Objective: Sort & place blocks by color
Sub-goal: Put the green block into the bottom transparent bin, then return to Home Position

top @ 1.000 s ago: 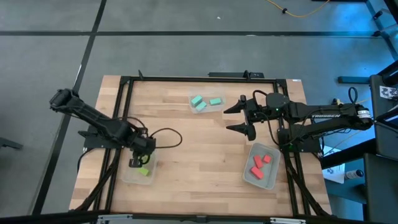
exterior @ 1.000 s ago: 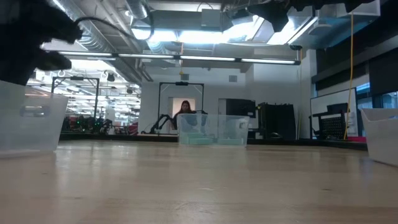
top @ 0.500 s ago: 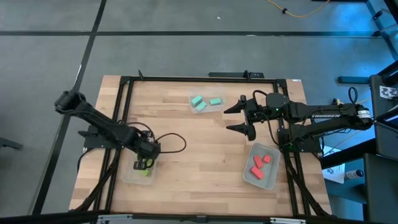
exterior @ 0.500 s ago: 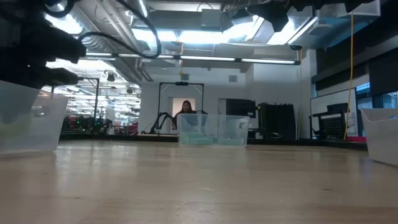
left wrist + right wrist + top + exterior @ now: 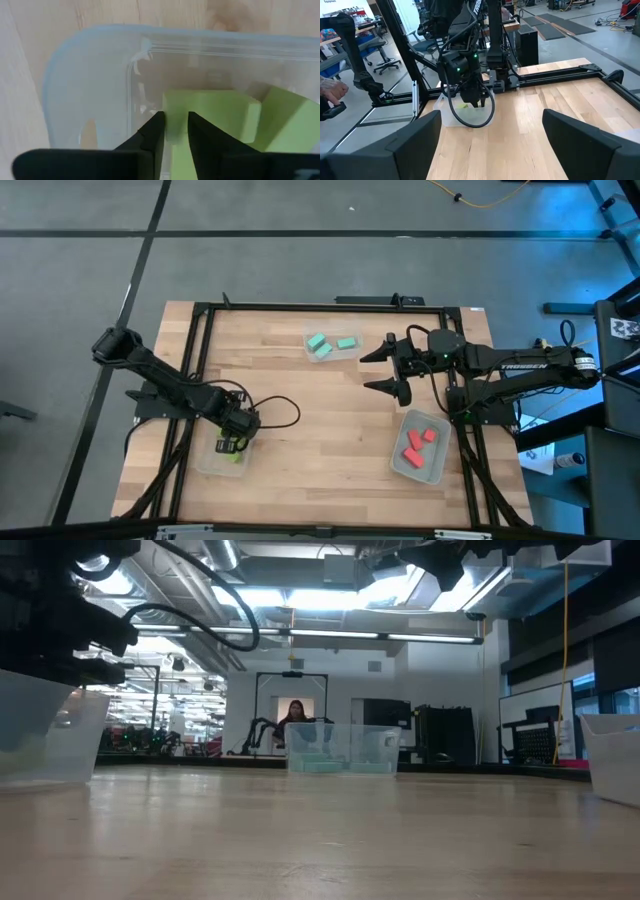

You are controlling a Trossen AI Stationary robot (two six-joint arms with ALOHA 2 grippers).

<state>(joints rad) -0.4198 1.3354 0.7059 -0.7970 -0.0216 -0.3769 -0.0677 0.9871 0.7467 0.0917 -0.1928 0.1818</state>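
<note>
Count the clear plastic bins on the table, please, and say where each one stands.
3. One bin stands at the table's far middle, holding teal blocks. One is near the right side, holding red blocks. One is near the left side, under the left gripper.

Left pincer [image 5: 175,131] hides part of the lime block [image 5: 212,112] — grip unclear.
</note>
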